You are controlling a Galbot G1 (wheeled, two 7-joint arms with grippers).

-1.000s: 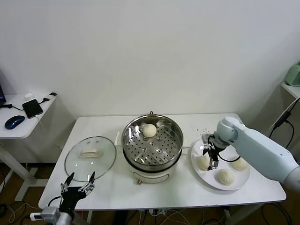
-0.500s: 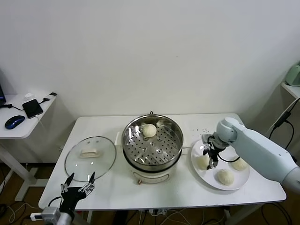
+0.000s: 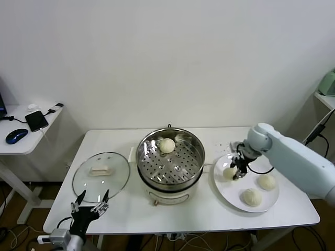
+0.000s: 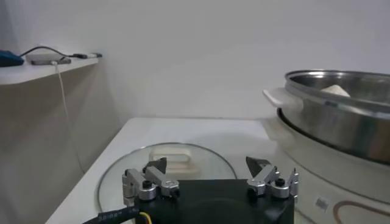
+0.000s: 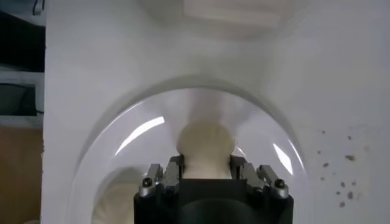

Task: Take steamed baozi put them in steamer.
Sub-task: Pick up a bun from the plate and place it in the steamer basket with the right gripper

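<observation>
Right gripper [image 3: 238,171] is pinched on a bao [image 3: 230,172] at mid-right; steamer [image 3: 170,157] lies to its left, frame centre.

We see bright, even light; the steamer [image 3: 169,158] shines, and the plate [image 5: 140,131] shows white glare streaks.

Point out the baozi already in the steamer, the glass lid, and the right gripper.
baozi in the steamer [image 3: 166,145], head view, its rounded top.
glass lid [image 3: 101,177], head view, clear glass beside the handle.
right gripper [image 3: 235,173], head view, midway between fingertips, at a plate baozi.
</observation>
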